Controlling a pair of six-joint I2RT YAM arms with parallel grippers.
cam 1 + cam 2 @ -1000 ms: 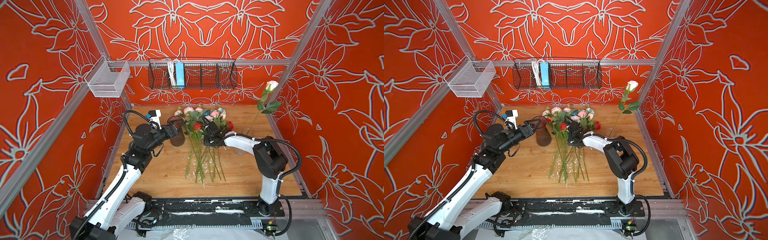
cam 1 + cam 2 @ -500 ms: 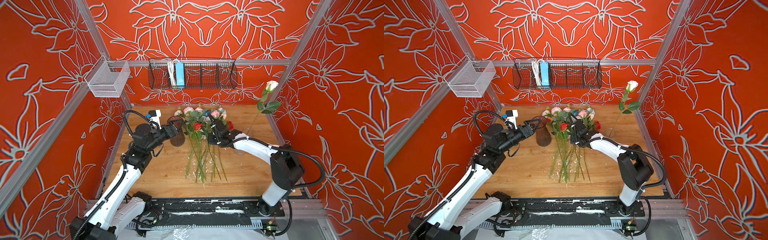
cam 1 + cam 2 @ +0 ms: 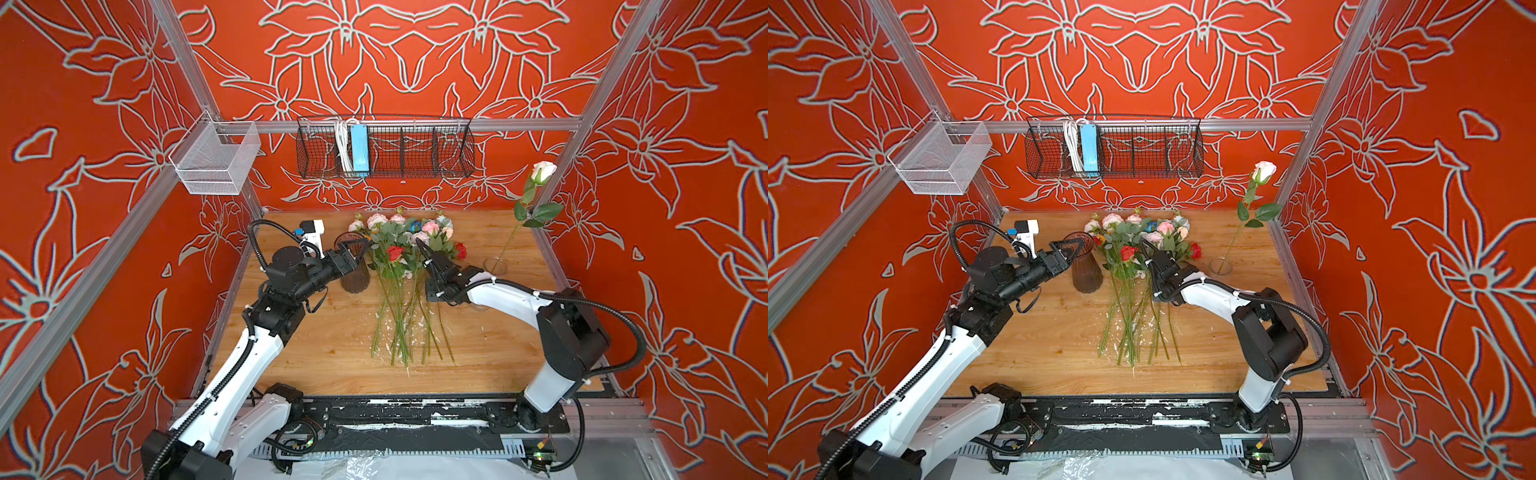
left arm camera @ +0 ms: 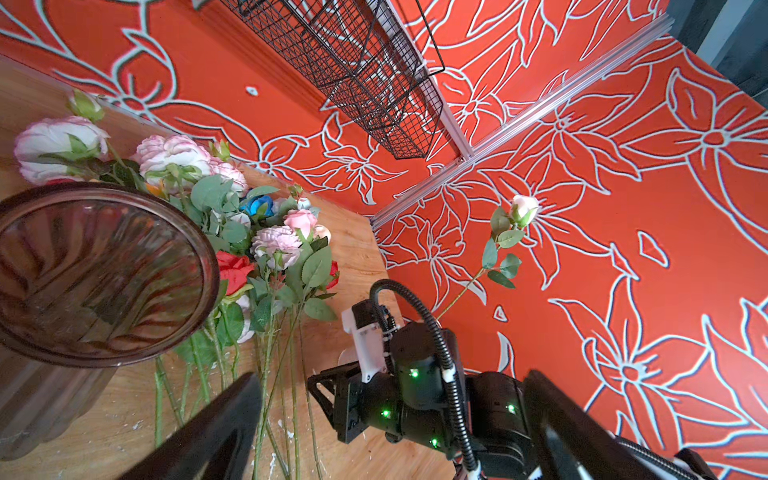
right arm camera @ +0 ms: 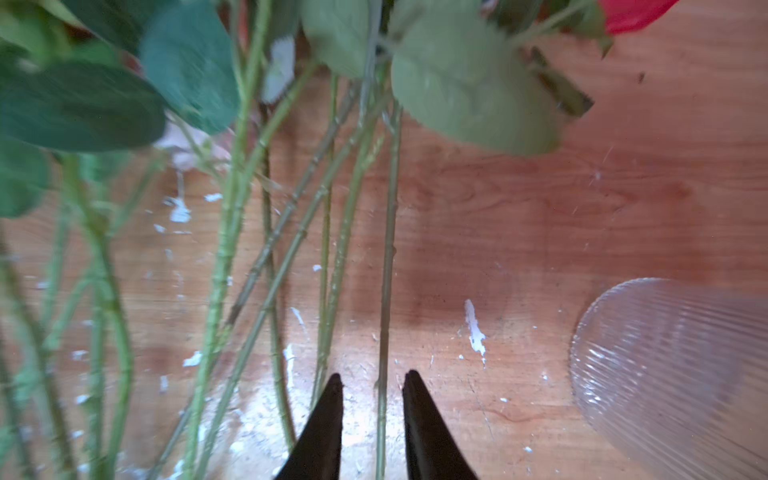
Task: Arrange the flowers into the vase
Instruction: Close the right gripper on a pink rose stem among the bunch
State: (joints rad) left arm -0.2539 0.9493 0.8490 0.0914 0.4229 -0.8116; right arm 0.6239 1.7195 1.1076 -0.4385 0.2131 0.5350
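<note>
Jaws of the left gripper [image 3: 359, 247] stand wide apart, released, gripping nothing. We see it up at the rim of the brown ribbed glass vase [image 3: 355, 282]; touching or not, we cannot tell. Vase stands upright on the wooden table [image 3: 324, 353], left of centre in both top views.

Just right of it lies the bunch of green-stemmed artificial flowers [image 3: 395, 252], flat on the table. Blooms are pink, white, red and blue and point toward the back wall; stems fan toward the front edge.

We mark the right gripper [image 5: 372, 376] low over the right side of the bunch. Its tips are a narrow gap apart. One thin green stem [image 5: 386, 291] runs between them with space on each side, so it is not clamped.

Further right, near the right wall, a small clear glass vase [image 3: 495, 266] stands apart from the bunch. One white rose [image 3: 543, 171] sits in it, stem leaning right, bloom high against that wall.
</note>
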